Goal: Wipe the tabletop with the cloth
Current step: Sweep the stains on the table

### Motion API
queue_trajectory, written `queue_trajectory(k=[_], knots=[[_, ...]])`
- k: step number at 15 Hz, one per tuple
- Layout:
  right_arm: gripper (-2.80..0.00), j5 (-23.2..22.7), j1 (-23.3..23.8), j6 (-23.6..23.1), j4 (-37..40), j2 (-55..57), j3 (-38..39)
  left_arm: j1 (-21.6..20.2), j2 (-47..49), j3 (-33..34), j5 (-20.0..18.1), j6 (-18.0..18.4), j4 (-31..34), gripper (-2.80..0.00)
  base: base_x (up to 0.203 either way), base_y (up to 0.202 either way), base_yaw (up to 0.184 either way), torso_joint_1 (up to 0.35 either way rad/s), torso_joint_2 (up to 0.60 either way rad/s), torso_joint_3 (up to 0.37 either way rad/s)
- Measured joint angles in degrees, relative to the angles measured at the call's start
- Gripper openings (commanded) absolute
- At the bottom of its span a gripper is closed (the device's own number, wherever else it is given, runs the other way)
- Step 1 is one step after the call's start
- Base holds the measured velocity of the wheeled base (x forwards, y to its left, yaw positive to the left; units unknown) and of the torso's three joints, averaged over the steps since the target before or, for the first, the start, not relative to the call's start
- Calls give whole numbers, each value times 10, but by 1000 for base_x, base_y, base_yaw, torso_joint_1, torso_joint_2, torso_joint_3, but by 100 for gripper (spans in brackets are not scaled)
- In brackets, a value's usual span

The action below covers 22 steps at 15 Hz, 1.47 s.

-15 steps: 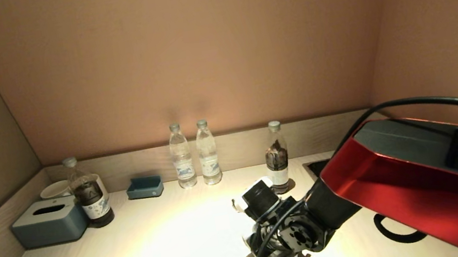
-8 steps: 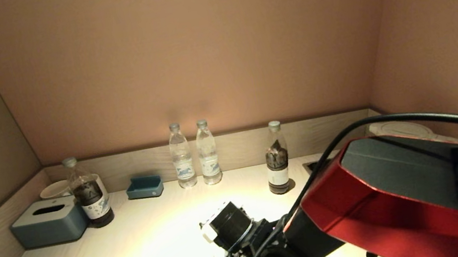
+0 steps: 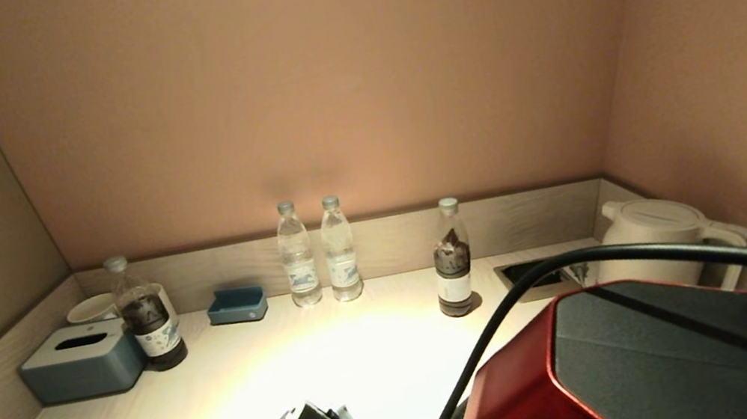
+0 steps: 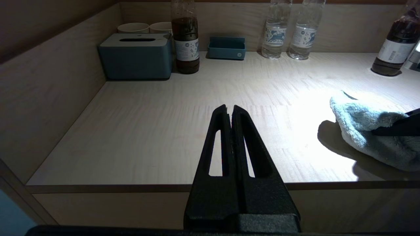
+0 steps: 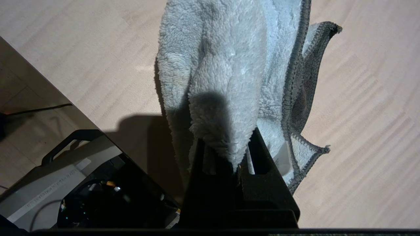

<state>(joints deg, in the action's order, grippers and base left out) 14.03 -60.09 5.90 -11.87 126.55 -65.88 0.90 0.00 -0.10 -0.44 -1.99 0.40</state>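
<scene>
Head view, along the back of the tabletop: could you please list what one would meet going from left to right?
Tissue box → dark bottle → small blue tray → two clear water bottles → second dark bottle → recessed socket panel → white kettle.

Right arm is stretched way over toward the left side, low at the front edge of the counter [image 4: 137,131]. The right hand [image 5: 238,154] points down, clamped on the cloth [image 5: 226,75]. Left hand [image 4: 233,109] hangs off the front edge, fingers pressed together, holding nothing.
</scene>
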Motion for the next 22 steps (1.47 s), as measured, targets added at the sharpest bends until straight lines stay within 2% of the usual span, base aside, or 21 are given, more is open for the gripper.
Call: queue_trajectory(k=[7, 15, 20, 22], knots=[[-280, 1, -51, -5, 0, 0, -18, 0, 0, 0, 0, 0, 0, -280, 0, 0, 0, 0, 0, 0], [-280, -2, -153, -8, 8, -50, -11, 0, 0, 0, 0, 0, 0, -280, 0, 0, 0, 0, 0, 0], [-280, 37, -188, -8, 30, -129, -13, 0, 0, 0, 0, 0, 0, -280, 0, 0, 0, 0, 0, 0], [-280, 62, -173, -8, 24, -162, -15, 0, 0, 0, 0, 0, -1, -280, 0, 0, 0, 0, 0, 0]])
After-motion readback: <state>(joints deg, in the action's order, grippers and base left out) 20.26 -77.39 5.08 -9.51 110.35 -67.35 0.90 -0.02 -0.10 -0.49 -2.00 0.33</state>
